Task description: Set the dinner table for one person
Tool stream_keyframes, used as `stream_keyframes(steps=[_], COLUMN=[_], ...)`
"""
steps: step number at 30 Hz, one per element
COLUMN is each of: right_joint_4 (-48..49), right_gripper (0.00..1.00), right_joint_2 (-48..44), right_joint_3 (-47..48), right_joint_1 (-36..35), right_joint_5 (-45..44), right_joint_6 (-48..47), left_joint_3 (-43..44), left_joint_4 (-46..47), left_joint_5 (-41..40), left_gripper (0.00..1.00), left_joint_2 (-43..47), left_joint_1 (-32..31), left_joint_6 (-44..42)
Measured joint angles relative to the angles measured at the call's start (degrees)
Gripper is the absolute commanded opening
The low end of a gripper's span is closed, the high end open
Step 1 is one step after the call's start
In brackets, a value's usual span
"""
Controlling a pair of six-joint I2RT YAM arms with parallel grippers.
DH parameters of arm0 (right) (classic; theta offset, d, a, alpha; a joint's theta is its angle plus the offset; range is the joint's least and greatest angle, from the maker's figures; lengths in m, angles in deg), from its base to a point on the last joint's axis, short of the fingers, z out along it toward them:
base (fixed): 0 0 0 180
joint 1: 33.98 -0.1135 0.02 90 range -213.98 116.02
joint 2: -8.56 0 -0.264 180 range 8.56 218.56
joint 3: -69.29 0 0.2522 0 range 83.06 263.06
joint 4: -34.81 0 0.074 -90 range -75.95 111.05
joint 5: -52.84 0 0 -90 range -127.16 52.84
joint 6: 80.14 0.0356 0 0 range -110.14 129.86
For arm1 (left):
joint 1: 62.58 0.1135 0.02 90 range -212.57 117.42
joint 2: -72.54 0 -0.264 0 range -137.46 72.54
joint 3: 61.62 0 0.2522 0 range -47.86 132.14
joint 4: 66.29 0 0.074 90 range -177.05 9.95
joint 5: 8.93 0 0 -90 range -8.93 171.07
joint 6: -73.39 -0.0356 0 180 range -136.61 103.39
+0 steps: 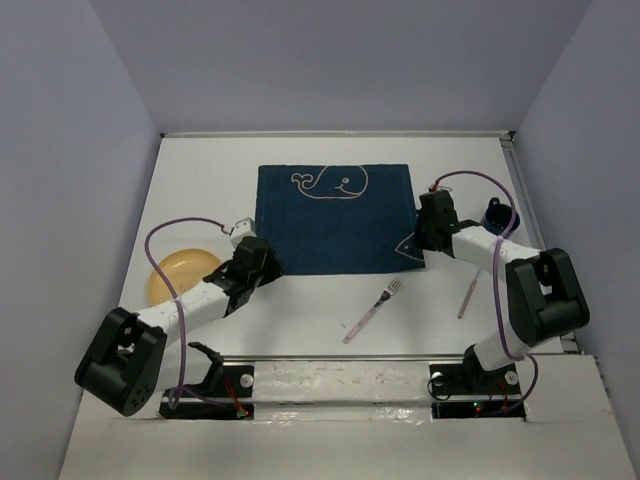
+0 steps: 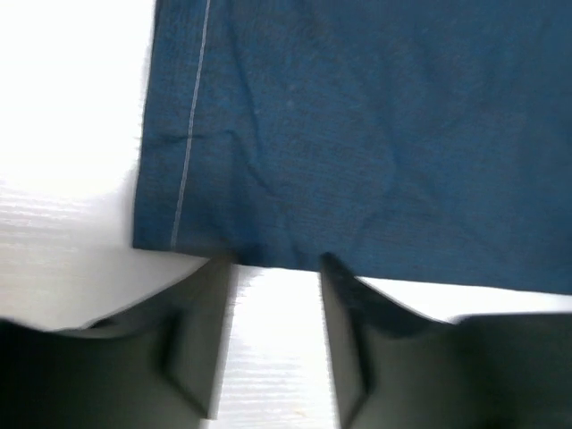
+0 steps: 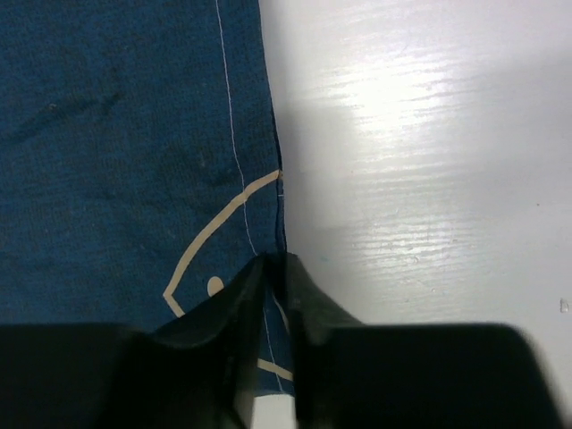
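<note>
Only the overhead view took in the whole flat, matte white tabletop (image 1: 300, 315) filling mid-frame, with a round yellow plate (image 1: 172, 272) at left, a pink-handled fork (image 1: 373, 310) below centre, and a navy cloth placemat (image 1: 335, 215) at upper centre. The left wrist view alone showed the left pincer (image 2: 275, 264) released, dark fingers (image 2: 201, 340) apart at the mat's creased, stitched edge, bare tabletop between them. The right wrist view alone showed the right pincer (image 3: 274, 262) just a thin slit apart, astride the mat's hemmed edge; whether it pinched the cloth could not be told.
</note>
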Motion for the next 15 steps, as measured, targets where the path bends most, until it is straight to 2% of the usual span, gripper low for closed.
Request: stream_keyframes(steps=[3, 6, 7, 12, 15], right_joint_4=[-1.53, -2.84, -3.19, -2.89, 0.44], right_gripper=[0.44, 0.48, 0.49, 0.56, 0.57], right_joint_2=[-0.9, -3.56, -4.9, -14.4, -17.73], right_joint_3=[0.0, -0.04, -0.07, -0.2, -0.66], right_joint_1=[0.0, 0.0, 0.0, -0.92, -5.14], right_joint_5=[-0.11, 0.26, 0.48, 3.5, 5.62], right_joint_6=[0.02, 0.33, 0.57, 2.19, 4.72], left_joint_3=[0.11, 1.51, 2.16, 8.09, 12.15], left_joint_4=[-1.7, -3.87, -4.59, -7.1, -7.74], left_joint_5=[-0.46, -0.72, -0.79, -0.9, -0.61], left_gripper=[0.81, 0.84, 0.99, 0.99, 0.99], left_joint_2=[3.74, 7.15, 7.89, 15.34, 20.41], left_joint_1=[0.02, -0.04, -0.09, -1.77, -2.21], left_joint_6=[-0.5, -1.7, -2.21, -5.62, -7.65])
